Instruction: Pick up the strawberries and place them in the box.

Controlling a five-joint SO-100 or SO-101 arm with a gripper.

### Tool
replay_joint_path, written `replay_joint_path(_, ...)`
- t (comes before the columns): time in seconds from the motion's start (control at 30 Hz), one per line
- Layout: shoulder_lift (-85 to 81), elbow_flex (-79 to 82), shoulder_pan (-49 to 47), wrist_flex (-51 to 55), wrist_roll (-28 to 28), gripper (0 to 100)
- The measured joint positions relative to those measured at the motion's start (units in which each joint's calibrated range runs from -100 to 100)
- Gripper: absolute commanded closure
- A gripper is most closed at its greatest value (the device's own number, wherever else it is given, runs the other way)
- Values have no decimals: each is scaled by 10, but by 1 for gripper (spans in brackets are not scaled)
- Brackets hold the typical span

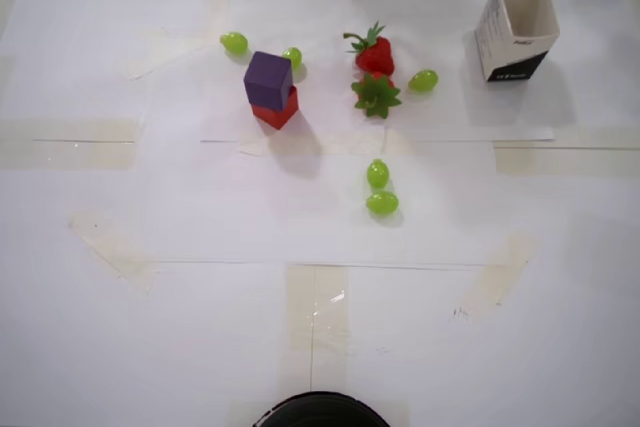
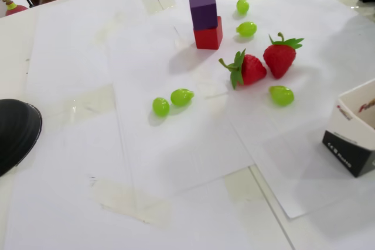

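Your two glossy red strawberries (image 2: 258, 67) with spiky green tops lie touching mid-tabletop (image 2: 176, 162); the white paper box (image 1: 518, 27) stands apart. You can see only part of the claw.

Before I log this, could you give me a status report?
Gripper partly in view. Both strawberries on the table, outside box. Box empty, path clear.

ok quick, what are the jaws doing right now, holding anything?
Gripper: partly in view, fingers apart, nothing seen held. Both strawberries lie on the table.

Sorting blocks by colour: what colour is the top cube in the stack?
Purple, atop a red cube; clearest in the fixed view.
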Motion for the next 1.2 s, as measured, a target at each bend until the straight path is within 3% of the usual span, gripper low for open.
replay_joint_path(0.37,0,46,-18,-78,0,99)
replay_joint_path(0.53,0,46,-25,-116,7,81)
replay_joint_path(0.73,0,76,-31,-179,19,72)
replay_joint_path(1.2,60,95,-49,-323,45,71)
